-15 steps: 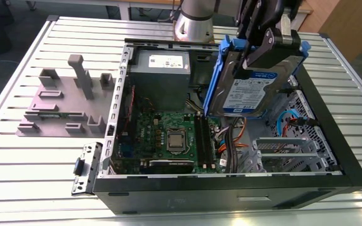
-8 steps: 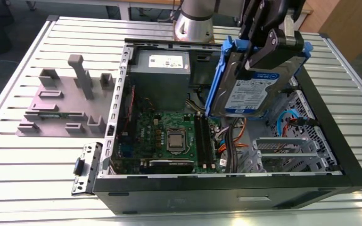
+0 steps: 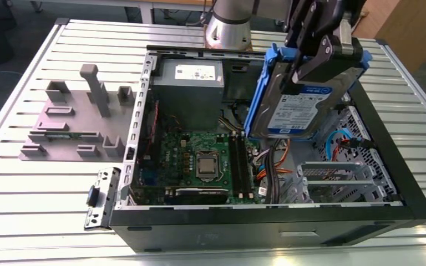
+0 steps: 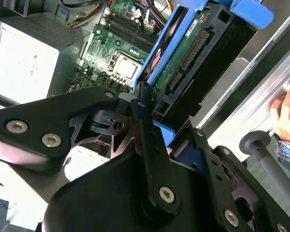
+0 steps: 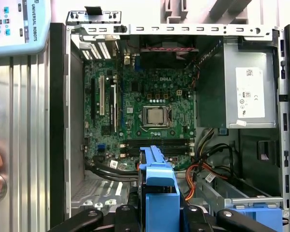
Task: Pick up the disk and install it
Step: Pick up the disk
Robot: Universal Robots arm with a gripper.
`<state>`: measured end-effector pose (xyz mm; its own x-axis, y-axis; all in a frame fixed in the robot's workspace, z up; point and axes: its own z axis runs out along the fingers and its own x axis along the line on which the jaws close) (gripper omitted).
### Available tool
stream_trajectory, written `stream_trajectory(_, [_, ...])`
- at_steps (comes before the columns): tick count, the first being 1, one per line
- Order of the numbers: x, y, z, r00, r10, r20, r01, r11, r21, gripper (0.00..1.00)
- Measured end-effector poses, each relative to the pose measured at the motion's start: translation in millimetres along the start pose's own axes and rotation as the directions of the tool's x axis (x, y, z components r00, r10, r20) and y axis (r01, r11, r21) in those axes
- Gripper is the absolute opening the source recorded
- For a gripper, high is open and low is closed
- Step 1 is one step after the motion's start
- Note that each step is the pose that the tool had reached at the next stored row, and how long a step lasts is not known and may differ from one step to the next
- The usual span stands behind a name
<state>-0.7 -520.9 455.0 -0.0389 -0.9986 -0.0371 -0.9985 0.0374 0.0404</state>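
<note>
Disk (image 3: 296, 108) in blue caddy, hanging tilted, label side facing the exterior view. Held above the open case (image 3: 409, 185), over the cables between motherboard (image 3: 198, 160) and drive cage (image 3: 339, 180), toward the exterior view's right. Pinched near its upper end by the gripper (image 3: 320, 58), jaws pressed against its two broad faces. Green board side and connector turned to the second wrist view (image 4: 183, 53), black fingers (image 4: 146, 121) alongside. Caddy edge-on in the first wrist view (image 5: 157, 193), motherboard beyond. Grey power supply (image 3: 191, 88) at the case's far end. Grey fixture (image 3: 72, 119) on the slatted table (image 3: 20, 210), beside the case. A person's hand (image 4: 287, 113) just outside the case.
</note>
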Motion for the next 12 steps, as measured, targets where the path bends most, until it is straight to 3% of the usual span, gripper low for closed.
stream_trajectory(12, [4.3, -4.2, 0.3, 1.0000, 0.000, 0.0001, 0.000, 1.0000, 0.0000, 0.36])
